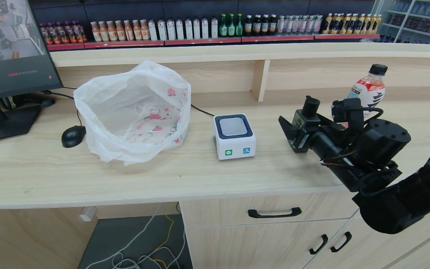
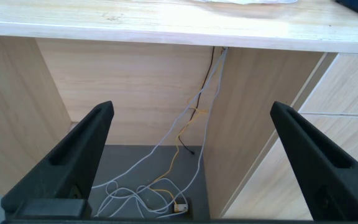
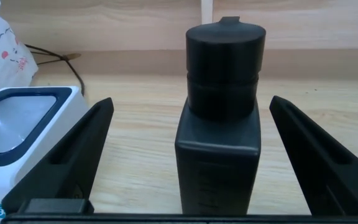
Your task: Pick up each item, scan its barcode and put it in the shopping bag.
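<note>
Ok, R gripper [image 3: 191, 104] fingers wide open, straddling black bottle [image 3: 221, 112] on counter [image 1: 200, 175], not touching, just right of scanner [image 1: 234, 136]. L gripper [image 2: 192, 109] open too, about counter level. Shopping bag [image 1: 134, 112] left of scanner, standing open.

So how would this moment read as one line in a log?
right gripper: open, astride black bottle, not touching | left gripper: open, about counter level | scanner: beside shopping bag | drink bottle: standing behind

A black bottle [image 3: 222, 124] stands upright on the bench [image 1: 50, 175] right of the white scanner [image 1: 234, 136], the open white shopping bag [image 1: 133, 112] left of that scanner, a black-capped drink bottle [image 1: 368, 89] far right.
</note>
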`<state>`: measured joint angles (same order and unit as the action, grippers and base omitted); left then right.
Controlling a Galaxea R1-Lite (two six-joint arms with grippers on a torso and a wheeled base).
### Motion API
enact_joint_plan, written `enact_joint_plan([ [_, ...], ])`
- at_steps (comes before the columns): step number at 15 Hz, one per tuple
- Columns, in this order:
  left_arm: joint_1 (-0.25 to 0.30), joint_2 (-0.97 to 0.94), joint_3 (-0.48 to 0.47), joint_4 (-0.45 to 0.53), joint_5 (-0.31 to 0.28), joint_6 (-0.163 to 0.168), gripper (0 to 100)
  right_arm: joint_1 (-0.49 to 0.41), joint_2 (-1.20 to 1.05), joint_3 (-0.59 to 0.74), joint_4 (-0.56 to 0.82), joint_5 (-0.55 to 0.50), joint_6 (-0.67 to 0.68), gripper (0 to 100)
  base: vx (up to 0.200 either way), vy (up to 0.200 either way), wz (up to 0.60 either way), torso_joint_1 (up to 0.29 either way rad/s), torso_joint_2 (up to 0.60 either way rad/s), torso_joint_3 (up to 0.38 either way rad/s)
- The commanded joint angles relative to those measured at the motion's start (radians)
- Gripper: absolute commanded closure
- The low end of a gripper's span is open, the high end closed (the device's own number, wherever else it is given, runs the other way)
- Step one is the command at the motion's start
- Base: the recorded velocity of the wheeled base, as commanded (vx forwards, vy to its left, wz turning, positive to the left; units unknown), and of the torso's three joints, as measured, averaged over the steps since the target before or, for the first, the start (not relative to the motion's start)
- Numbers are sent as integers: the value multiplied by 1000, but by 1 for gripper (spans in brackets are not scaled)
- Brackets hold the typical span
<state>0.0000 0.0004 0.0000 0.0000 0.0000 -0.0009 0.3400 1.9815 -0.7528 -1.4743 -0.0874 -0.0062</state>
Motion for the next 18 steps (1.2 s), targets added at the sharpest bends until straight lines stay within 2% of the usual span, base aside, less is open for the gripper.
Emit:
enact_joint_plan([
  [1, 0, 0, 0, 0, 0, -1, 0, -1, 20, -11, -1, 0, 0, 0, 0, 0, 0, 0, 0, 0],
  [14, 0, 0, 0, 0, 0, -1, 0, -26, 53, -17, -6, 2, 3, 0, 0, 0, 0, 0, 0, 0],
  [15, 0, 0, 0, 0, 0, -1, 0, -24, 56, -19, -6, 2, 2, 100, 0, 0, 0, 0, 0, 0],
  [18, 0, 0, 0, 0, 0, -1, 0, -24, 59, -26, -6, 2, 3, 100, 0, 0, 0, 0, 0, 0],
])
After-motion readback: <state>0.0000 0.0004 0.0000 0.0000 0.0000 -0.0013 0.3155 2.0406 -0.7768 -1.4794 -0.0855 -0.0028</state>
